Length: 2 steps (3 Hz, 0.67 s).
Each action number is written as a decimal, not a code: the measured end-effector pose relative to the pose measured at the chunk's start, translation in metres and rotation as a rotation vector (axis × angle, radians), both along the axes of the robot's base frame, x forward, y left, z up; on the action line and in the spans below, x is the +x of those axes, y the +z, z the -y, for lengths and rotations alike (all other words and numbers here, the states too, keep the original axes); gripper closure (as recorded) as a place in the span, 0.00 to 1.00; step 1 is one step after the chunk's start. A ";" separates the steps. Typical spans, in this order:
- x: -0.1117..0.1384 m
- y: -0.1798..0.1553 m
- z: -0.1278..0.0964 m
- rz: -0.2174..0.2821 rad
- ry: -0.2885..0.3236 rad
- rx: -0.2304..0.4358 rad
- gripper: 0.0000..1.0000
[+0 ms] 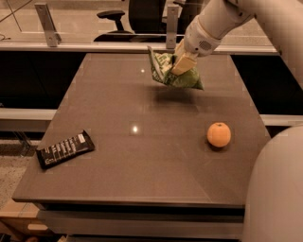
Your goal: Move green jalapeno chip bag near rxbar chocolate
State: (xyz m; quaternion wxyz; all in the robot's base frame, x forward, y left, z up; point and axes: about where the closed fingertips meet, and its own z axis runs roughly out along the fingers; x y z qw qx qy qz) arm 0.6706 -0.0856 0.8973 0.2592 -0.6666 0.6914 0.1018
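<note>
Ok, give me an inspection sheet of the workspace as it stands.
Surface: dark brown table, glossy, with light glints.
Job's things: green jalapeno chip bag lifted above the far side; rxbar chocolate flat at the near-left corner, far apart.
Clutter: orange on the right side.
Grippers: gripper shut on the bag's top, above the far table.
Cables: nothing seen.
Surroundings: office chair and metal posts behind the table.

Grey-brown glossy table [142, 165], two small light glints on top. An orange [218, 134] sits on its right side, alone. Past the far edge runs a pale ledge [94, 46] with a left metal post [47, 21] and a right metal post [172, 23]; a black office chair [113, 14] stands behind. The gripper [177, 64] hangs over the table's far part.
</note>
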 end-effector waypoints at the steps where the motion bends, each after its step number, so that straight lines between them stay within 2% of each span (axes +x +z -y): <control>1: -0.008 -0.001 -0.026 -0.004 0.041 -0.007 1.00; 2: -0.035 0.005 -0.052 0.007 0.060 -0.038 1.00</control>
